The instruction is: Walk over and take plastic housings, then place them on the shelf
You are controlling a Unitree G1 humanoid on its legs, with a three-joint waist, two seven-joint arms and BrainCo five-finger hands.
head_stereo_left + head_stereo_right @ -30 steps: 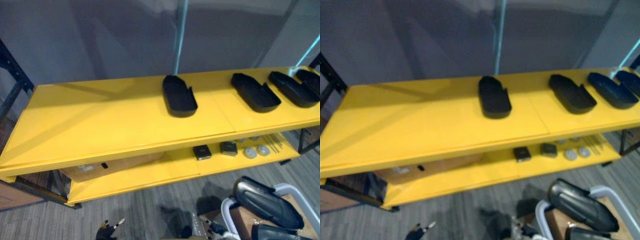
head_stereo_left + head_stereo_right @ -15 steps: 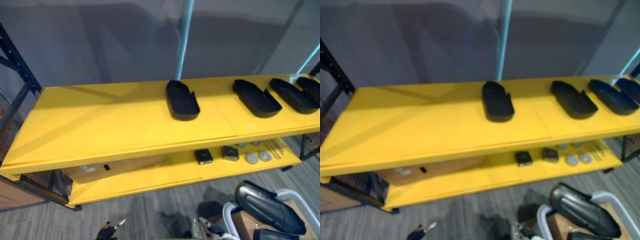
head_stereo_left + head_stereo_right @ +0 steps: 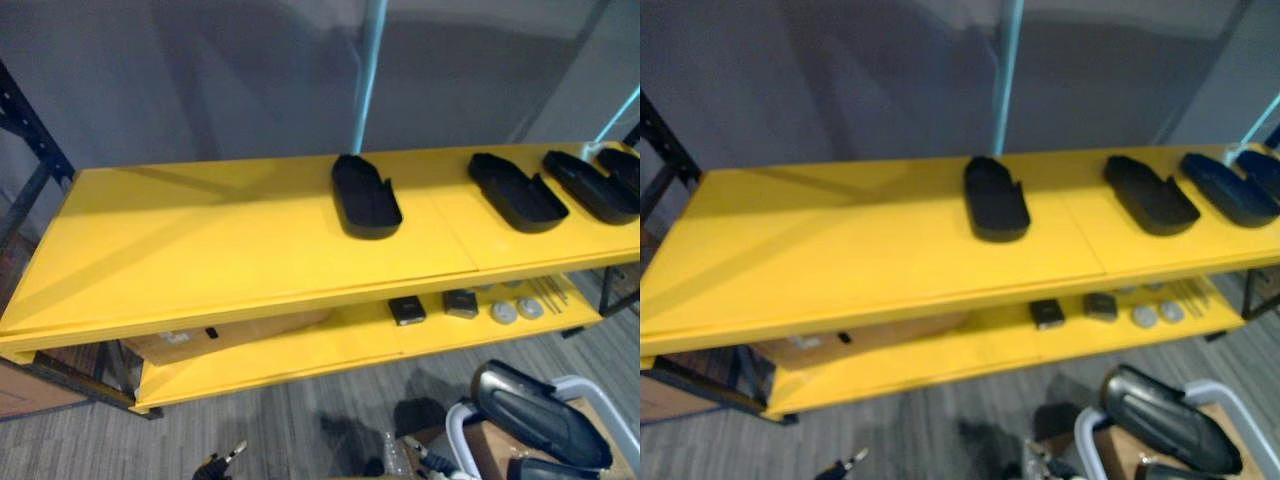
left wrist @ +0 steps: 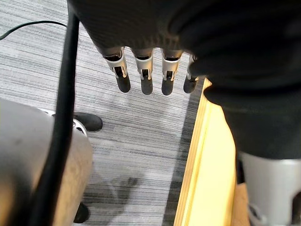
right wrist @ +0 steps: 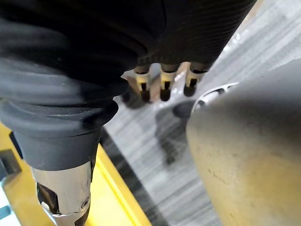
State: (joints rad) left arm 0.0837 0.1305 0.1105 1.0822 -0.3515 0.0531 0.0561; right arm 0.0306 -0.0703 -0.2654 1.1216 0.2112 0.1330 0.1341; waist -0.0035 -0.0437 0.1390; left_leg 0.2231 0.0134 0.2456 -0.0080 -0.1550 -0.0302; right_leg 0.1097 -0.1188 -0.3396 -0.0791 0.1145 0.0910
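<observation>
Four plastic housings [image 3: 366, 196] lie on top of the yellow shelf [image 3: 200, 240], one in the middle and three toward its right end. Another housing [image 3: 540, 415] rests on a cart [image 3: 575, 382] at lower right. The left robot hand [image 4: 146, 75] and right robot hand [image 5: 162, 84] hang above the floor [image 4: 141, 141], fingers straight, empty.

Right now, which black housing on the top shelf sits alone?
The middle housing, below the teal pole; the other three crowd the right end.

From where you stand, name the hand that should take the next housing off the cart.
Right, probably. The spare housings lie on the cart at the robot's lower right, on the right hand's side. The left hand hangs over floor at the lower left, farther off. Both hands are open and empty.
</observation>
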